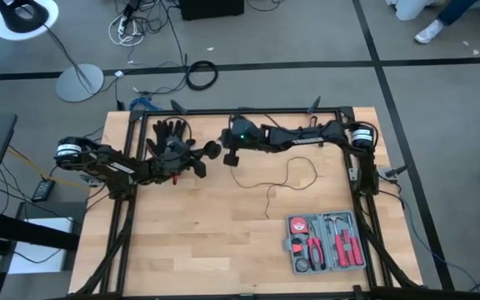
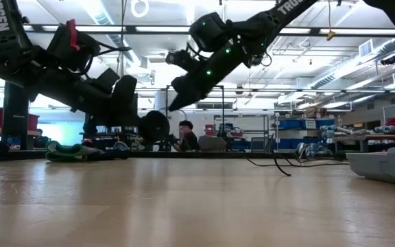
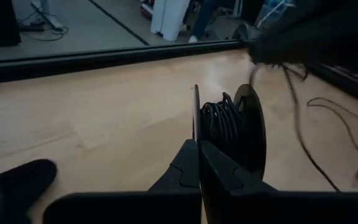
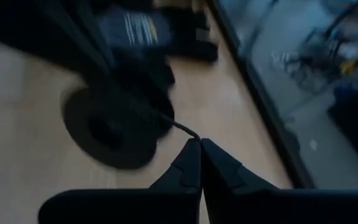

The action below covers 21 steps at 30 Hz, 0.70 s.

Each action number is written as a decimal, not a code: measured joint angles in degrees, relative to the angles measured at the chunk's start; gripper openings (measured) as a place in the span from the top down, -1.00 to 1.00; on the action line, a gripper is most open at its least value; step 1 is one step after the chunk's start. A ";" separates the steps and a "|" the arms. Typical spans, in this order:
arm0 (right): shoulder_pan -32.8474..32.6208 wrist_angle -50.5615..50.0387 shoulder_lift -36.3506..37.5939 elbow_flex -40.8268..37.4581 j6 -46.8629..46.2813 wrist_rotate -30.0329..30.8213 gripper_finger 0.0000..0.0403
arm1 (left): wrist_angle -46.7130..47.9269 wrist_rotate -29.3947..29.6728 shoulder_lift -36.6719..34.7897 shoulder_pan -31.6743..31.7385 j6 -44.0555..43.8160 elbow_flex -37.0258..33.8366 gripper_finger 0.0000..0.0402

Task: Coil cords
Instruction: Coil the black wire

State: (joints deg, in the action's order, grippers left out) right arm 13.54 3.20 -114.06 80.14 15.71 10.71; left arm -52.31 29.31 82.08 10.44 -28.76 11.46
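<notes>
The cord is a thin black wire. Part of it is wound on a small round black disc [image 3: 229, 124], and the rest lies in loose loops on the table [image 1: 290, 179]. My left gripper [image 3: 197, 142] reaches in from the table's left, shut on the disc, near the table's far middle [image 1: 211, 150]. My right gripper [image 4: 199, 142] reaches in from the right, just beside the disc [image 1: 227, 157], and is shut on the wire. In the low view the disc [image 2: 155, 127] hangs above the tabletop, with my right gripper [image 2: 177, 103] slanting down toward it. My left gripper pinches the rim of one thin flange of the disc [image 3: 196, 118] between its two fingers, coming almost level from the table's left. The disc stands on edge, clear of the table, with wire wound between its two flanges. My right gripper pinches the wire [image 4: 190, 132] at its fingertips, a short way from the disc [image 4: 114, 130]. Its fingers slant down from the table's right. Past the fingers the wire hangs slack [image 3: 294, 106] to the loops on the table.
A black glove [image 1: 169, 132] lies at the far left, just behind my left gripper. An open grey tool case [image 1: 327, 242] with red-handled tools sits at the near right. Bare wood fills the near middle and near left.
</notes>
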 joint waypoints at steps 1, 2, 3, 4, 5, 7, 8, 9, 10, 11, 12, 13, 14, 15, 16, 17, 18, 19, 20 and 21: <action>0.48 -1.06 0.27 0.00 -0.10 0.89 1.00 | -0.60 -0.42 0.01 0.00 -0.02 0.00 1.00; 0.94 -2.68 0.46 0.00 -0.58 1.22 1.00 | -1.30 -0.62 0.01 -0.02 -0.04 0.00 1.00; 1.30 -4.43 0.50 0.00 -1.52 1.26 1.00 | -2.30 -0.93 -0.01 -0.02 -0.04 0.00 1.00; 1.60 -5.77 0.50 0.00 -2.47 1.22 1.00 | -3.26 -1.25 -0.01 -0.02 -0.04 0.02 1.00; 1.76 -7.17 0.50 -0.02 -3.43 1.03 1.00 | -4.17 -1.54 0.01 -0.02 -0.02 0.02 1.00; 1.90 -9.15 0.36 -0.02 -5.30 -0.25 1.00 | -6.19 -1.58 0.01 -0.02 -0.02 0.00 1.00; 1.97 -9.73 0.17 -0.02 -6.15 -1.48 0.99 | -6.94 -1.59 0.01 -0.02 -0.02 0.00 1.00; 1.99 -10.05 0.06 -0.33 -7.11 -2.85 0.98 | -7.54 -1.67 0.01 -0.04 -0.02 0.00 1.00; 1.98 -10.24 -0.01 -0.81 -8.08 -4.51 0.95 | -7.98 -1.76 0.02 -0.04 -0.02 0.00 1.00; 1.88 -9.85 -0.07 -1.38 -8.80 -5.91 0.93 | -8.36 -1.78 0.03 -0.04 -0.02 0.00 1.00; 1.82 -9.16 -0.11 -2.29 -9.45 -7.10 0.90 | -8.75 -1.74 0.03 -0.04 -0.02 -0.01 1.00; 1.72 -8.88 -0.13 -3.36 -10.02 -7.70 0.86 | -9.30 -1.62 0.03 -0.07 -0.02 0.00 1.00; 1.58 -8.85 -0.25 -4.21 -10.72 -7.88 0.83 | -9.59 -1.34 0.03 -0.07 -0.02 0.00 1.00; 1.45 -9.01 -0.37 -4.93 -11.28 -8.24 0.80 | -9.67 -0.85 0.03 -0.07 -0.04 0.00 1.00; 1.25 -9.85 -0.36 -5.66 -11.42 -9.31 0.77 | -9.69 -0.49 0.03 -0.07 -0.02 0.00 1.00; 1.20 -10.73 -0.06 -6.51 -11.31 -10.48 0.74 | -9.89 -0.45 0.03 -0.07 -0.02 0.00 1.00; 1.19 -11.55 0.16 -7.45 -11.48 -11.13 0.72 | -10.16 -0.37 0.03 -0.07 -0.02 0.00 1.00; 1.18 -12.10 0.37 -8.34 -12.09 -11.60 0.71 | -10.23 -0.36 0.01 -0.07 -0.02 -0.03 1.00; 1.18 -12.73 0.76 -9.30 -12.73 -12.07 0.70 | -10.53 -0.38 0.01 -0.07 -0.02 -0.25 1.00; 1.18 -13.53 1.37 -10.31 -13.26 -12.44 0.70 | -11.14 -0.35 0.01 -0.07 -0.04 -0.76 1.00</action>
State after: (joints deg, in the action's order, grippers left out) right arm 14.71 -10.32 -112.68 69.83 2.45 -1.74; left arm -63.44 28.96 82.08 10.37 -28.80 10.70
